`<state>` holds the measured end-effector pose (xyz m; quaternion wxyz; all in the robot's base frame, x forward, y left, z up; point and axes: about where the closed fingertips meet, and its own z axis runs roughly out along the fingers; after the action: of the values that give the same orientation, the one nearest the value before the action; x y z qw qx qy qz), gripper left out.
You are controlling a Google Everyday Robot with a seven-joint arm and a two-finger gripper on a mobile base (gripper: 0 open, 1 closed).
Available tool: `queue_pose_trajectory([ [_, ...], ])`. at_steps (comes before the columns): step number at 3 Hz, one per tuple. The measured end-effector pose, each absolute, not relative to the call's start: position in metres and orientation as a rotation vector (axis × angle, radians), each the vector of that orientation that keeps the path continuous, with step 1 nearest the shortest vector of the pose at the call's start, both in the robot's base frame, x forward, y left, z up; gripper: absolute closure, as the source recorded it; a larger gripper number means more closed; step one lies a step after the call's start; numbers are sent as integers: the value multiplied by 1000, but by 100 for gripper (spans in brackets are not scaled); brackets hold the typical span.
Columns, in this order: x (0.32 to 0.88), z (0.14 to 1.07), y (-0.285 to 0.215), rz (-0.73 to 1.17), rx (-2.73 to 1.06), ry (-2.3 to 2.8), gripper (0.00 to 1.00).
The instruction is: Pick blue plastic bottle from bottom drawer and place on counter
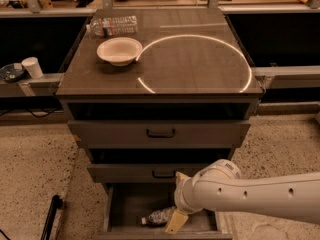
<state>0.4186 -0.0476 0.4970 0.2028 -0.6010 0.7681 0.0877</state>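
The blue plastic bottle (157, 217) lies on its side in the open bottom drawer (129, 204), its white cap pointing left. My gripper (175, 221) reaches down into that drawer from the right and sits at the bottle's right end, against or over it. The white arm behind it covers the drawer's right half. The counter (195, 59) is the dark top of the cabinet with a bright white arc on it.
A white bowl (119, 50) and a clear ribbed water bottle (113, 25) sit on the counter's back left. Two wider drawers with black handles (160, 133) hang above the open one. A paper cup (33, 67) stands on the left ledge. A black pole (50, 215) leans on the floor at left.
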Motion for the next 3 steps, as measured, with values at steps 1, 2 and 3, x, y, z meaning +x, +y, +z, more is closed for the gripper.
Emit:
queue_pose_trajectory([
  [1,418,497,-48,243,-1681,2145,0],
  [2,419,496,-51,199,-1709,2090,0],
  [3,426,469,-41,198,-1781,1836,0],
])
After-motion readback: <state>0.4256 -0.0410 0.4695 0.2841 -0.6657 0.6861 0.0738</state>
